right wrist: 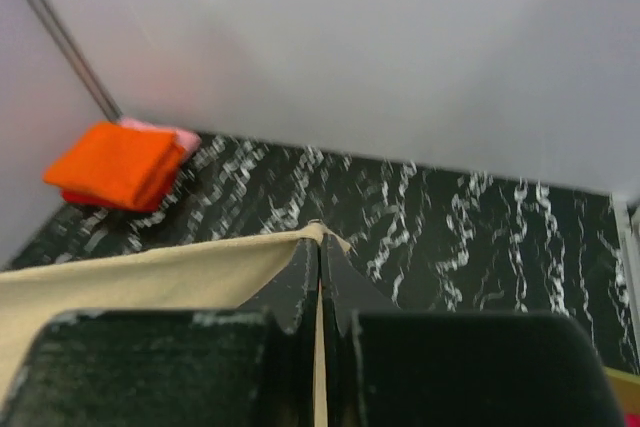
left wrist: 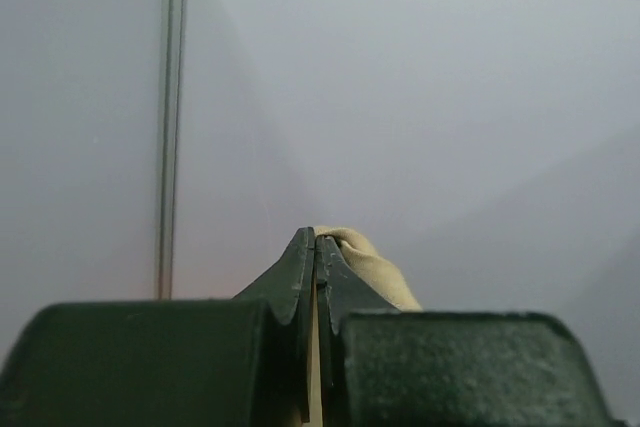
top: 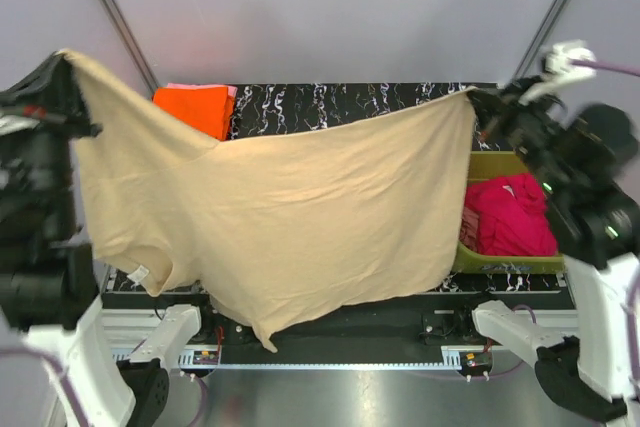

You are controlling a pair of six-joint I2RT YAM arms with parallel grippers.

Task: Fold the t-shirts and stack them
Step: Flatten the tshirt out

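Tan cloth is pinched tight in my left gripper: one corner of the tan-beige t-shirt, which hangs spread above the table. Behind it, the orange t-shirt lies folded on the pink t-shirt. My right gripper clamps the other corner, near the green tub holding the magenta-red t-shirt.

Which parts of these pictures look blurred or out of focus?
Top external view: the right arm is smeared, the tan t-shirt sharp. Right wrist view: the orange t-shirt and the marbled table look soft. Left wrist view: the left gripper is fairly crisp against a plain wall.
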